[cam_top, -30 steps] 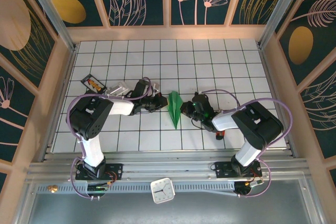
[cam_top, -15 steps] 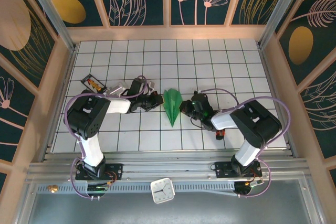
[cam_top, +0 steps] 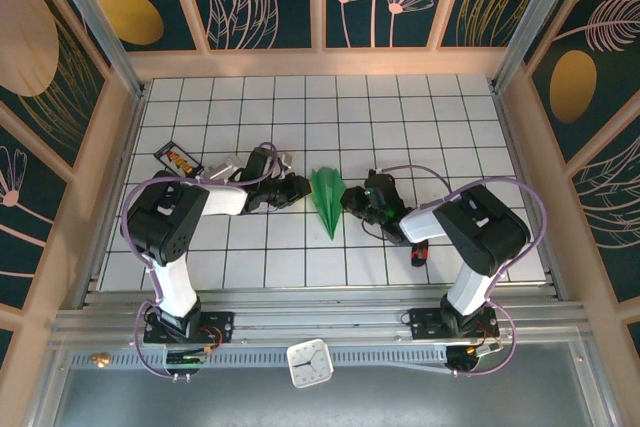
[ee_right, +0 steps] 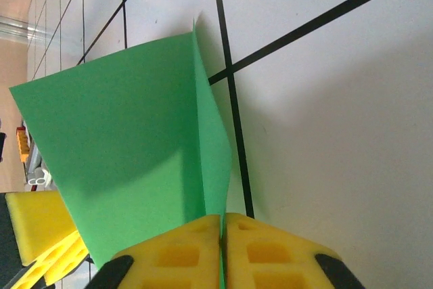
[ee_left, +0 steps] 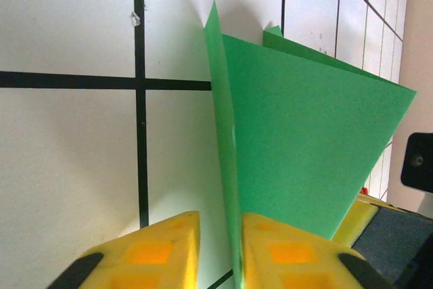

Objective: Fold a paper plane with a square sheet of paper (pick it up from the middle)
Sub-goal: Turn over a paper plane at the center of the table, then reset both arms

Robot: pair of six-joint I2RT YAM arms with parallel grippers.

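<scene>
I see my right fingers pinched shut on the paper plane; left fingers slightly apart, a wing edge standing between them, against one.

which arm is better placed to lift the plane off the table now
Right, probably. The right gripper is shut on the paper plane; the left gripper shows a gap beside the paper, so its hold looks loose.

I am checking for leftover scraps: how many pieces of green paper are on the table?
1. The paper plane lies mid-table, between the left gripper and the right gripper. A small scrap under the arms could be hidden.
</scene>
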